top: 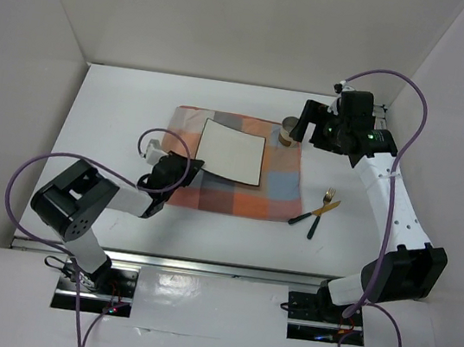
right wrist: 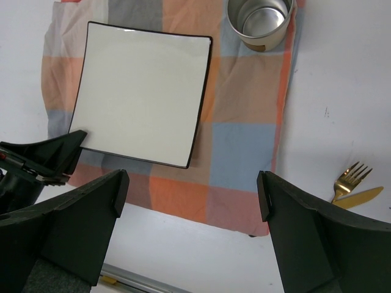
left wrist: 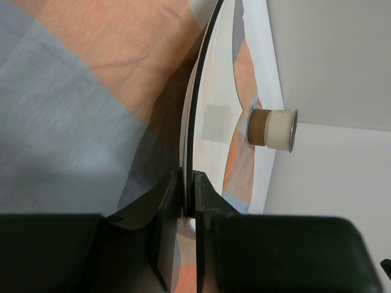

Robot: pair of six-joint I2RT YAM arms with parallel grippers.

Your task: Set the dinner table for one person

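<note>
Grips near-left corner of square white plate [top: 231,150] with left pincer [left wrist: 188,201], rim clenched between both fingers. Holds right pincer [right wrist: 189,195] spread wide, grasping nothing, above checked mat [right wrist: 244,146]. Shows metal cup [right wrist: 259,21] at mat's far right corner. Shows white surface [top: 119,113] under everything, filling view; gold fork [right wrist: 353,176] and knife [right wrist: 366,195] on bare part right of mat.

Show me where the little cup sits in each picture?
Top external: cup upper centre, on the checked mat's corner.
Left wrist: right of centre, past the white plate's edge.
Right wrist: top edge, right of centre.
Shared landmark: the white plate beside it.
</note>
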